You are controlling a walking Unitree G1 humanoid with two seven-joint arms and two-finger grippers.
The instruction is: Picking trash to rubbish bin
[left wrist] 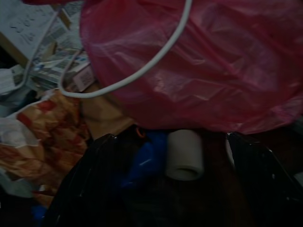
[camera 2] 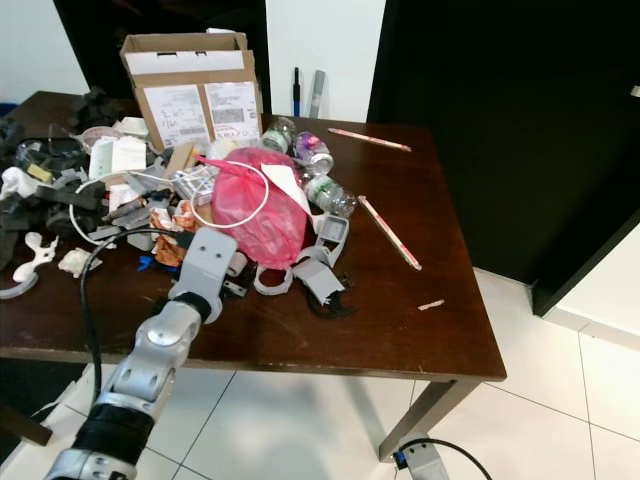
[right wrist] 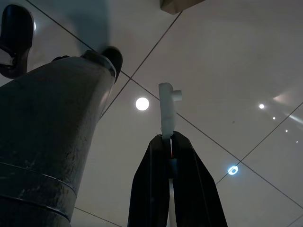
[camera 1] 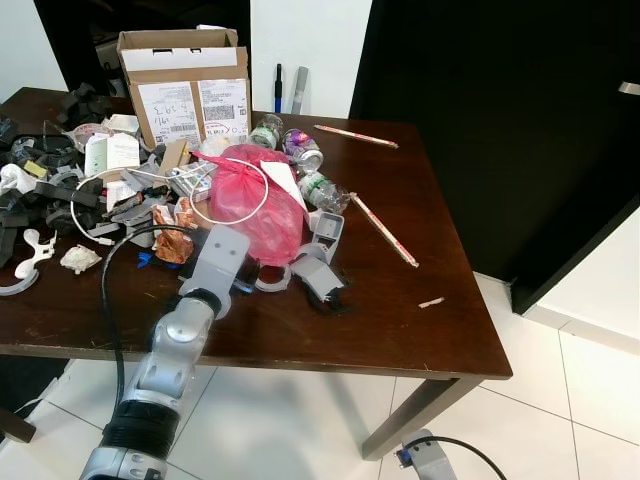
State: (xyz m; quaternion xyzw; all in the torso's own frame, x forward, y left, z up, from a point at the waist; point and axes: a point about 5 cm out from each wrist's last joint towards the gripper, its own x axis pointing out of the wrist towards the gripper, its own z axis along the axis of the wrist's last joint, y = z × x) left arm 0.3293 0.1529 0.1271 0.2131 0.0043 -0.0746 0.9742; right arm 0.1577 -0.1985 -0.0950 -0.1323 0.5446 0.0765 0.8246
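Trash covers the left half of the dark wooden table (camera 1: 400, 300), heaped from its left edge toward the middle: black plastic brackets (camera 1: 40, 200), a curved white plastic piece (camera 1: 30, 255) and a crumpled pale wad (camera 1: 80, 260) near the left edge, then paper slips, a looping white cable (camera 1: 235, 215) and an orange-and-white crinkled wrapper (camera 1: 172, 235). At the far edge stands an open cardboard box (camera 1: 185, 85) with printed labels, with clear plastic bottles (camera 1: 300, 150) lying beside it. In the middle of the heap sits a glossy, wrinkled pink plastic bag (camera 1: 260, 205), bulging and rounded, with grey plastic parts (camera 1: 325, 250) against its right side. The left gripper (left wrist: 165, 189) reaches in from the near edge to the foot of the pink bag; in its wrist view its two black fingers (left wrist: 265, 179) stand wide apart, and between them, on the tabletop just under the bag's lower edge, lie a short off-white roll (left wrist: 184, 156) and a blue object (left wrist: 144, 163), neither clearly gripped. Toward the right edge lie two long thin red-patterned sticks (camera 1: 385, 230) and a small pale scrap (camera 1: 431, 302). The right gripper (right wrist: 170, 161) hangs low over the pale tiled floor (right wrist: 227, 71), its fingers closed narrowly on a white plastic fitting (right wrist: 166, 106).
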